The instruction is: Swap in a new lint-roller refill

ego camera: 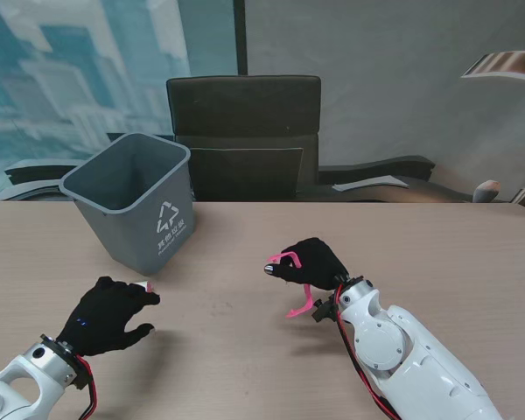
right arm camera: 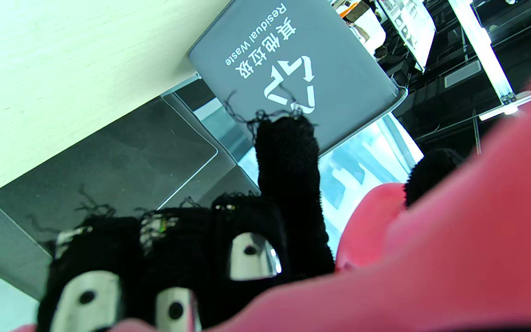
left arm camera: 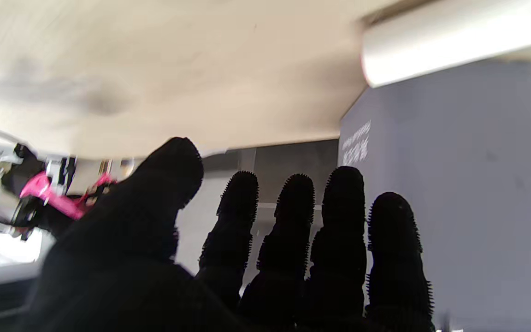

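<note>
My right hand is shut on a pink lint-roller handle, held well above the table's middle. The roller's pink frame and a metal fingertip of mine stick out to the left of the fist. In the right wrist view the pink handle fills the corner beside my curled fingers. My left hand moves above the table at the near left, its fingers spread and holding nothing. A white refill roll lies just past those fingertips by the bin, and only its end shows from the stand.
A grey waste bin with a recycling mark stands on the table at the far left, close to my left hand; its wall also faces the right wrist view. A black office chair sits behind the table's far edge.
</note>
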`<state>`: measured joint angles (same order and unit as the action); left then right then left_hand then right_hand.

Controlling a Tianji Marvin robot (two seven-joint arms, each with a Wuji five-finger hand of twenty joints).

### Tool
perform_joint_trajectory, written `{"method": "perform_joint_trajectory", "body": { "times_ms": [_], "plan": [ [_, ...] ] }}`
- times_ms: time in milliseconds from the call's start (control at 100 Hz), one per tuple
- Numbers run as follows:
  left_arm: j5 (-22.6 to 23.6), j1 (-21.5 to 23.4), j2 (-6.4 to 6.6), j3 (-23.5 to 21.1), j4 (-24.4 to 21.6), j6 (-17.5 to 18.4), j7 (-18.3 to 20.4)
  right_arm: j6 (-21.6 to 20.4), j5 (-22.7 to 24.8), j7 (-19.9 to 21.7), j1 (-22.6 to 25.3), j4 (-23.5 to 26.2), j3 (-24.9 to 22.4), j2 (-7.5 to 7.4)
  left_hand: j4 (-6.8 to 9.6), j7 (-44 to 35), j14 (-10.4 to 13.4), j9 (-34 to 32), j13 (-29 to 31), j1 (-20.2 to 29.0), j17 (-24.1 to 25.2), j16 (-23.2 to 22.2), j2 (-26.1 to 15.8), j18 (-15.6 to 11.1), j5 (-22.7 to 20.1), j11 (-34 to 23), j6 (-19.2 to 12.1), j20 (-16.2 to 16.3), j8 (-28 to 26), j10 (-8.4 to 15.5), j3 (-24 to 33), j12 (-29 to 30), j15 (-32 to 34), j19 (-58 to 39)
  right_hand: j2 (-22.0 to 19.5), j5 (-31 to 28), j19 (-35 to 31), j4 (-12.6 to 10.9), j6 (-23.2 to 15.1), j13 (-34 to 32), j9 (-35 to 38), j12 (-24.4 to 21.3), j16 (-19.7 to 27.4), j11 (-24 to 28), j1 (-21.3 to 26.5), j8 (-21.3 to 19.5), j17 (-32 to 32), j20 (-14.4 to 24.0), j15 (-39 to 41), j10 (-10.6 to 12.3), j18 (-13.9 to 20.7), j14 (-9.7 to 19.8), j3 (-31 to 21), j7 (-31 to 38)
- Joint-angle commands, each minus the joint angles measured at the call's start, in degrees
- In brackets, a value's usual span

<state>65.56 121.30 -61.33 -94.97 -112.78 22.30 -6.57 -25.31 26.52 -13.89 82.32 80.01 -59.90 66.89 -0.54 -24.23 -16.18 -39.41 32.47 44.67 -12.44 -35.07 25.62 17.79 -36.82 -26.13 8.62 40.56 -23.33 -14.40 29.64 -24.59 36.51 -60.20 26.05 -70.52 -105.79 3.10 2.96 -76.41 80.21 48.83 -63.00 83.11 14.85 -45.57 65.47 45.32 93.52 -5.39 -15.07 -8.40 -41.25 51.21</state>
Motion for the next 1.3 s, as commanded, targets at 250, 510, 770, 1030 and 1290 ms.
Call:
{"method": "perform_joint_trajectory", "body": {
  "times_ms": [250,510,770,1030,1290],
  "plan": [
    [3.7,-4.6,1.14,2.8,5.4,-6.1,3.0,-0.1,-0.1,1.2,0.2,0.2,0.1,0.07,-1.47,7.5,-0.3,5.8,-4.1,-3.5,2.8,0.6,4.0,1.0,3.8,3.0,3.9,-0.5,2.7,-1.4,2.3,-0.4,-3.4,4.1,-1.6,-3.3,-14.2,2.1,2.9,0.5,3.0,0.5,-1.1,3.1,-1.4,-0.4,4.7,0.6,8.7,-2.4,19.1,24.4,-0.6,-0.5],
    [4.3,-8.7,1.10,5.4,9.2,-10.3,-0.3,0.0,-0.4,1.5,0.1,0.1,0.3,0.07,-1.87,10.3,-0.6,6.8,-4.5,-4.6,3.1,0.2,4.2,1.1,4.2,2.7,5.5,0.1,3.7,-2.1,2.9,-0.5,-2.9,4.3,-1.6,-3.3,-14.2,2.1,2.9,0.5,3.0,0.5,-1.1,3.1,-1.4,-0.4,4.7,0.6,8.7,-2.4,19.1,24.4,-0.7,-0.6],
    [5.3,-10.2,1.26,4.8,9.6,-11.9,1.2,0.1,-0.7,1.7,-0.1,0.1,0.4,0.07,-1.97,11.0,-0.8,7.5,-5.4,-4.2,3.8,0.4,5.1,1.2,4.0,2.9,6.1,0.1,3.7,-2.4,3.9,-0.3,-3.3,5.1,-1.6,-3.3,-14.2,2.1,2.9,0.5,3.0,0.5,-1.1,3.1,-1.5,-0.4,4.7,0.6,8.7,-2.4,19.1,24.4,-0.7,-0.6],
    [7.0,-10.6,1.52,4.1,9.3,-14.6,5.3,0.3,-0.8,1.7,-0.2,-0.1,0.5,0.09,-2.07,12.1,-0.9,8.2,-6.1,-4.4,4.3,0.7,5.8,1.3,4.0,3.6,7.4,-0.1,3.8,-3.2,4.2,0.1,-4.1,6.2,-1.6,-3.3,-14.2,2.1,3.0,0.5,3.0,0.5,-1.0,3.1,-1.5,-0.4,4.7,0.6,8.7,-2.4,19.1,24.3,-0.7,-0.6],
    [8.0,-11.4,1.69,3.6,10.5,-15.7,6.2,0.3,-0.9,1.8,-0.3,-0.5,0.5,0.11,-2.14,13.3,-0.8,9.2,-6.8,-4.1,4.7,0.9,6.6,1.1,4.8,4.1,7.6,-0.2,3.8,-3.1,5.0,0.2,-4.6,7.0,-1.6,-3.3,-14.2,2.1,3.0,0.5,3.0,0.5,-1.0,3.1,-1.5,-0.4,4.7,0.6,8.7,-2.4,19.1,24.3,-0.7,-0.6]
  ]
}}
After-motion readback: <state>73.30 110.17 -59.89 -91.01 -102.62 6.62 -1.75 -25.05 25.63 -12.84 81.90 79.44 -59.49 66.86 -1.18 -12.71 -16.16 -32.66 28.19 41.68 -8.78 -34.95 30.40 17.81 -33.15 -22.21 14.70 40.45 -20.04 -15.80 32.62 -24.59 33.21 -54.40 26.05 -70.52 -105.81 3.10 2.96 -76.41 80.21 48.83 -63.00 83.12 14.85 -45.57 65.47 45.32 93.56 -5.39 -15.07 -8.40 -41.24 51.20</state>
